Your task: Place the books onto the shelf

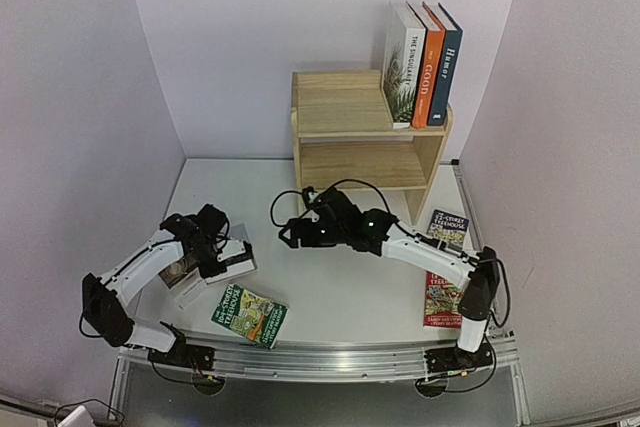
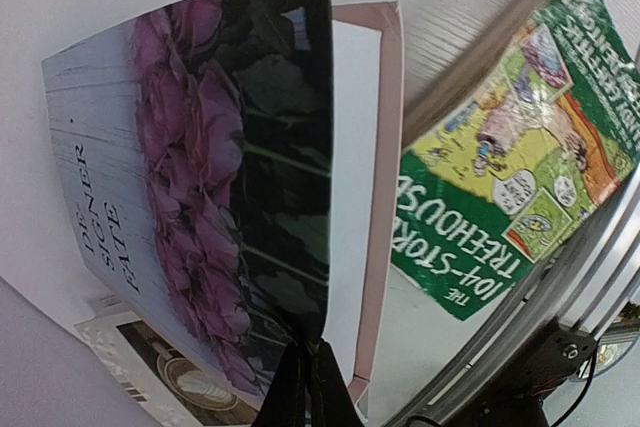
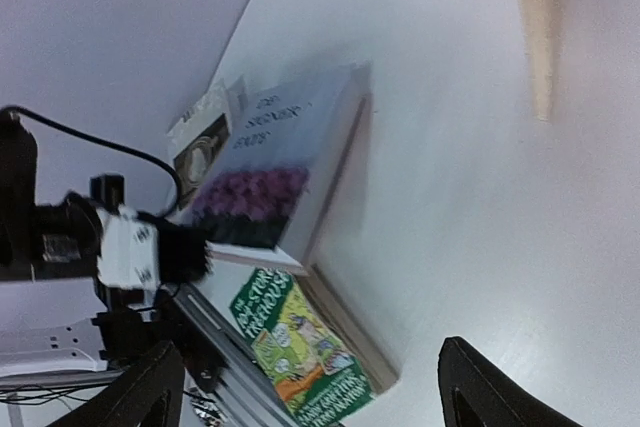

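Tabletop (image 1: 330, 287): white, walled in on three sides by pale panels.

Shelf (image 1: 340, 112): light wood, two tiers, at the back, right of centre. Lower tier holds nothing visible. Three books stand upright on the top board, bunched at its right end:
- palm-leaf book (image 1: 403, 67), white, leftmost
- orange "GOOD" book (image 1: 428, 62), middle
- dark blue "Humor" book (image 1: 447, 62), rightmost, touching the orange one

Front left of tabletop:
- pink-flowers book (image 2: 180, 197), white cover, lying partly over a second white book (image 2: 150, 367) that has a dark photo on its cover
- green Treehouse paperback (image 1: 249, 314) flat just beside them, near the front rail

Front right of tabletop, alongside the right arm:
- dark Treehouse paperback (image 1: 447, 229), flat, near the shelf's right foot
- red Treehouse paperback (image 1: 440, 299), flat, closer to the front edge, partly hidden by the arm

Left pincer (image 2: 305, 387): fingers clamped together on the near edge of the pink-flowers book. The cover looks raised off the pink inner board behind it, edge tilted up.

Right pincer (image 1: 290, 234): fingers spread wide, nothing between them, out over bare tabletop in front of the shelf, well apart from the left-hand books.
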Robot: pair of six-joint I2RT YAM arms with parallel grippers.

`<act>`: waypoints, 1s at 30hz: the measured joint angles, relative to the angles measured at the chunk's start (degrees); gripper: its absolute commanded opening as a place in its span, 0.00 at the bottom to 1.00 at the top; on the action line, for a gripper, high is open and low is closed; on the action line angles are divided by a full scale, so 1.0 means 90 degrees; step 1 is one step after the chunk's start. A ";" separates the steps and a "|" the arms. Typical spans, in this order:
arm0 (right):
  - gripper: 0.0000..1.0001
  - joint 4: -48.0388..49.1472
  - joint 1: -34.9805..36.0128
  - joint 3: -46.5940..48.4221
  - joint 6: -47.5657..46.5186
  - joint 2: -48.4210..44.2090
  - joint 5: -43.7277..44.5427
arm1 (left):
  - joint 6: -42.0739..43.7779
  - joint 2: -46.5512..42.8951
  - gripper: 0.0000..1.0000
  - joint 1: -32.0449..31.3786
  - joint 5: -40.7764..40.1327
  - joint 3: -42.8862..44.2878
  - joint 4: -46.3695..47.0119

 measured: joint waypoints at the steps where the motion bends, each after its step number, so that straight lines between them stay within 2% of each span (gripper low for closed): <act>1: 0.86 0.0041 0.0031 0.0308 0.0124 0.0288 -0.0138 | 0.0003 -0.0172 0.00 -0.0097 0.0036 -0.0185 -0.0005; 6: 0.85 0.0185 0.0089 0.1446 0.0751 0.1716 -0.0738 | 0.0075 -0.0829 0.00 -0.0589 0.0150 -0.1069 0.0093; 14: 0.91 0.0120 0.0043 0.2758 0.1794 0.3841 -0.1731 | 0.0244 -0.1141 0.00 -0.1064 0.0178 -0.1609 0.0445; 22: 0.92 0.0758 -0.0024 0.2892 0.2832 0.4606 -0.2745 | 0.0412 -0.1350 0.00 -0.1181 0.0352 -0.1662 0.0595; 25: 0.87 0.1474 -0.0049 0.2795 0.3339 0.4734 -0.3107 | 0.0475 -0.1350 0.00 -0.1185 0.0427 -0.1662 0.0626; 28: 0.75 0.2166 -0.0079 0.2678 0.3763 0.4827 -0.3369 | 0.0509 -0.1348 0.00 -0.1190 0.0465 -0.1662 0.0693; 30: 0.64 0.2476 -0.0095 0.2630 0.3978 0.4881 -0.3462 | 0.0510 -0.1348 0.04 -0.1189 0.0465 -0.1662 0.0708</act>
